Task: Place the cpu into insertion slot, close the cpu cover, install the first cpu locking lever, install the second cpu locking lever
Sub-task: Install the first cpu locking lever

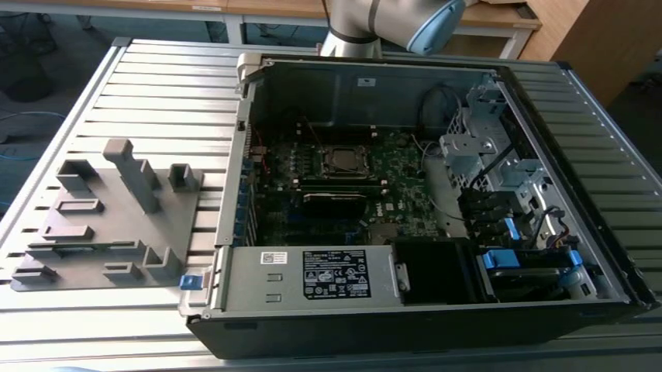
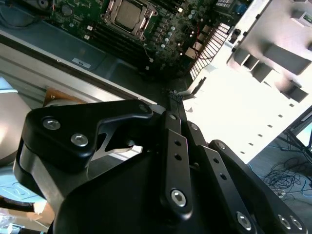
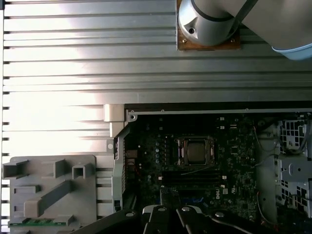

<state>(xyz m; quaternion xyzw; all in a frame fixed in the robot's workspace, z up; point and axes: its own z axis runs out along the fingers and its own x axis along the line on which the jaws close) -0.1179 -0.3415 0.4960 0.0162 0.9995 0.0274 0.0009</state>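
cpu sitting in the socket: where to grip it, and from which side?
Come straight down from above. The cpu lies flat, face up in the insertion slot, whose metal rim hugs its edges. Probably pinch two opposite edges; whether fingertips fit beside the rim, I cannot tell.

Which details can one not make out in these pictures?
Thin silver square cpu cover frame around the dull silver-grey square cpu: too small in all views to tell whether it is latched.
Black gripper: cut off by the first wrist view's edge.
Grey robot arm: cut off by the exterior view's edge.
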